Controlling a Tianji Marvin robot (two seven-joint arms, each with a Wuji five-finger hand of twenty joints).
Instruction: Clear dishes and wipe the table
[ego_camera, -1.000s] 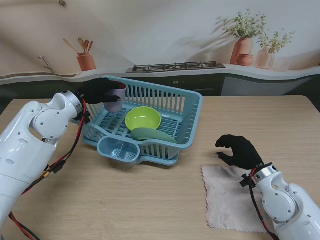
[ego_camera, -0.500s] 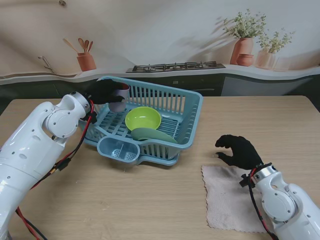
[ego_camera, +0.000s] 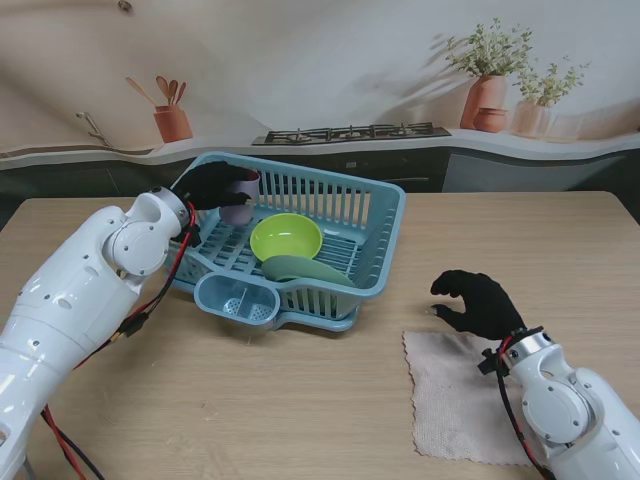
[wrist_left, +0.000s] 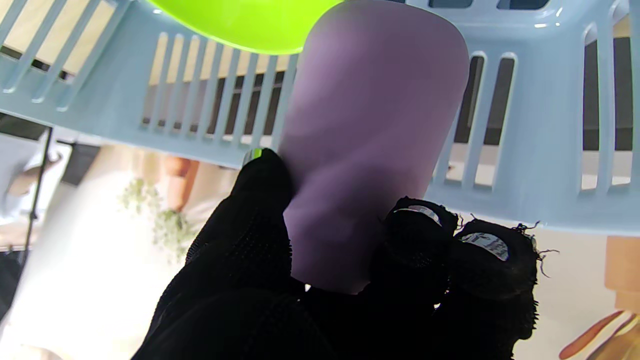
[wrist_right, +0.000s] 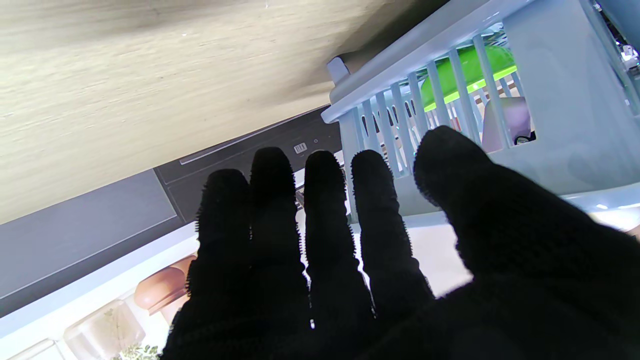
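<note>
**Cup held over rack's far-left corner, cloth waits under idle right hand**

Tabletop (ego_camera: 300, 400) carries a blue dish rack (ego_camera: 385, 215) at centre-left and a beige cloth (ego_camera: 455, 405) lying flat at right, nearer to me. Rack holds a lime green bowl (ego_camera: 286, 238) and a dull green dish (ego_camera: 300, 268) leaning just nearer to me than the bowl; its cutlery cup (ego_camera: 235, 297) on the near side looks empty.

Left hand (ego_camera: 212, 184) is wrapped round a purple cup (ego_camera: 238, 200), fingers (wrist_left: 420, 235) and thumb pinching its sides. Cup stands roughly upright, long axis vertical, mouth up, at the rack's far-left corner, inside the rim line. Key relation: rack floor is straight below the cup, bowl just to its right, so release looks like a short lowering. Whether the cup base touches the rack floor: cannot tell, wrist view blocked by cup body.

Right hand (ego_camera: 480, 303) hovers at the cloth's far edge, fingers (wrist_right: 320, 200) loosely spread, holding nothing. It's far nearer the cloth than the left.

Cloth's near-right corner hidden by right forearm. Dull green dish type unclear.
</note>
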